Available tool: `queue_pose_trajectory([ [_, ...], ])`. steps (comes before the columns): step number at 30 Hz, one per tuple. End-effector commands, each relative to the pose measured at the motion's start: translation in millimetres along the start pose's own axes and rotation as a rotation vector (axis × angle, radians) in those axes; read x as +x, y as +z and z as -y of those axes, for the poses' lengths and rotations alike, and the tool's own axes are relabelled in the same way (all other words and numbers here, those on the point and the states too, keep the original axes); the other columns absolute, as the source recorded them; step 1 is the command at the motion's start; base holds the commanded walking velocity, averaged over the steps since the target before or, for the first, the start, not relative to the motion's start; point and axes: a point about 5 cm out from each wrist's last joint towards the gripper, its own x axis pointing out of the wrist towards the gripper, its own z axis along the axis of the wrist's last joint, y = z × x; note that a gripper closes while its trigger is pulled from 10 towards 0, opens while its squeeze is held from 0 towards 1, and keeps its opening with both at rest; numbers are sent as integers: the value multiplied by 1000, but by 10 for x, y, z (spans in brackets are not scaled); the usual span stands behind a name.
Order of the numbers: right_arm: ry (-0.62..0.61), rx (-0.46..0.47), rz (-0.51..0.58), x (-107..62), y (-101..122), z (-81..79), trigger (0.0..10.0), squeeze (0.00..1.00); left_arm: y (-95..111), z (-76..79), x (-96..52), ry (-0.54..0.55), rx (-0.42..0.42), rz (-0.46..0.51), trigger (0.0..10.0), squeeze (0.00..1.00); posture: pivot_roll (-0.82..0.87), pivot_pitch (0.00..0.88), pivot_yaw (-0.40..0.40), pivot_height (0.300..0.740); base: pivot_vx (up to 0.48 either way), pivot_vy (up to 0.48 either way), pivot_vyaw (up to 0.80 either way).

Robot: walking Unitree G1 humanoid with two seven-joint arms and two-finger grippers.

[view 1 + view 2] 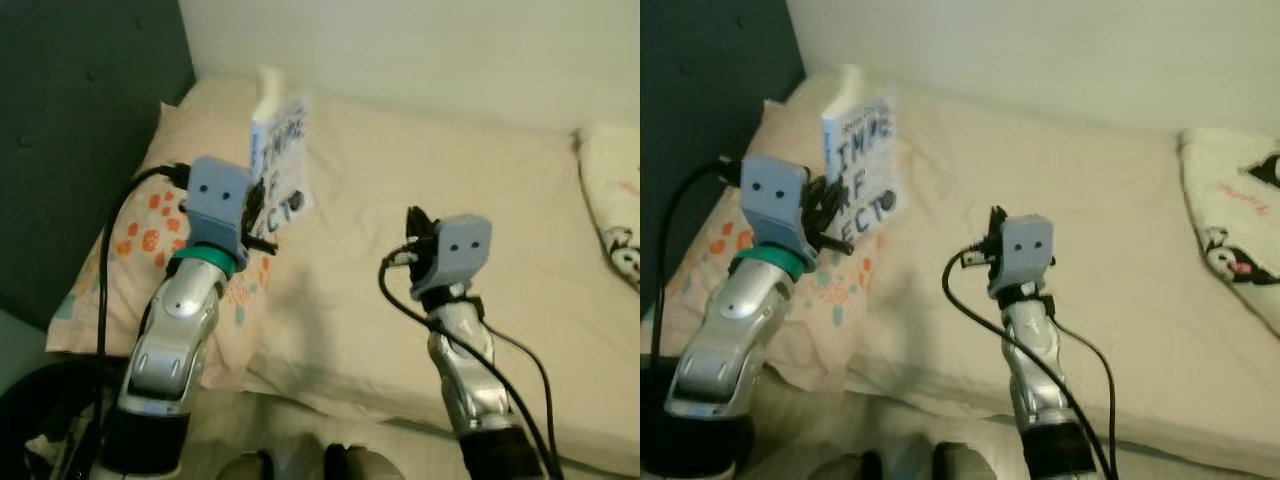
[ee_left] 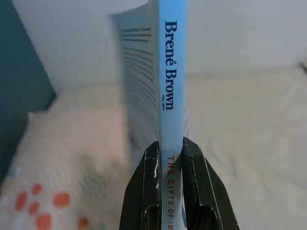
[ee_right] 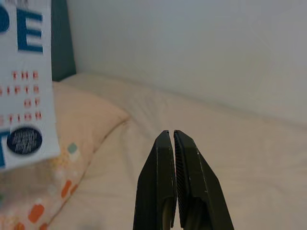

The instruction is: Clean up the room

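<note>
The left tool point(image 2: 170, 153) is clamped on the spine of the paperback book point(image 1: 280, 160), lifting it upright off the bed point(image 1: 450, 160) to carry it away, while the right tool point(image 3: 172, 143) waits closed and empty.

bare bed sheet point(image 1: 400, 170) open ahead, pillow point(image 1: 150, 235) left, headboard point(image 1: 70, 130) blocking far left

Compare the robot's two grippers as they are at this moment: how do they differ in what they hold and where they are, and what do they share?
The left gripper is clamped on the spine of a book, holding it upright over the patterned pillow; the right gripper holds nothing, its fingers pressed together. The left gripper sits near the dark headboard; the right gripper hangs over the bare cream sheet mid-bed. Both have two long black fingers and are raised above the bed.
</note>
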Motion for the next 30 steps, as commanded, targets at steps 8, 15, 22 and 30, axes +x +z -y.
queue_pose_trajectory([
  [8,-15,4,-25,-56,-73,29,10000,0,-14,112,-32,-43,-1,15,10000,0,-76,101,13,720,0,0,0],
  [15,-20,8,-23,-58,-74,31,10000,0,-22,114,-29,-42,-2,13,10000,0,-78,102,17,695,0,0,0],
  [22,-21,9,-23,-63,-72,32,10000,0,-40,108,-27,-38,1,8,10000,0,-77,103,16,670,0,0,0],
  [30,-18,7,-21,-61,-70,31,10000,0,-117,104,-41,-20,-39,-28,10000,0,-78,103,14,630,0,0,0],
])
